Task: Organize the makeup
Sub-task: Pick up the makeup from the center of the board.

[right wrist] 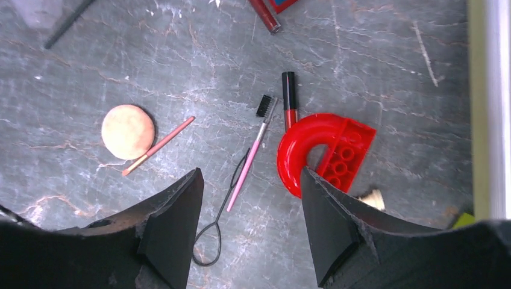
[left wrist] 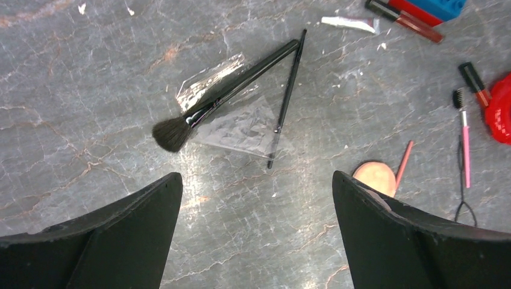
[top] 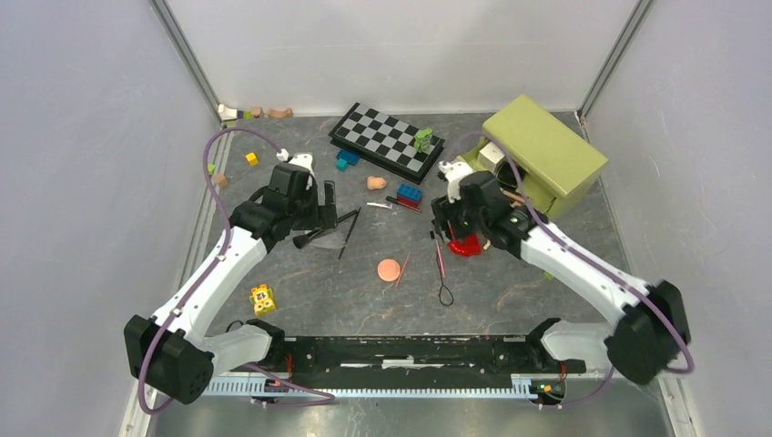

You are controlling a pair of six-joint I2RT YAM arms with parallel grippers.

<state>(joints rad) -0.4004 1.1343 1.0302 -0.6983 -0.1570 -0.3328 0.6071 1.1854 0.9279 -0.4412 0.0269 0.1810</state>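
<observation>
The makeup lies scattered mid-table. Left of centre, a big black brush [left wrist: 223, 96] and a thin brush [left wrist: 286, 96] rest on a clear wrapper [left wrist: 241, 129]. The peach puff [right wrist: 128, 131], pink pencil [right wrist: 159, 144] and pink brow brush [right wrist: 253, 153] lie nearer, towards the right. All look light. The slim, stiff handles will likely roll, so pinch across mid-shaft; the soft puff wants an edge grip. The left gripper [left wrist: 256, 180] and right gripper [right wrist: 250, 174] both hang with jaws apart, empty.
</observation>
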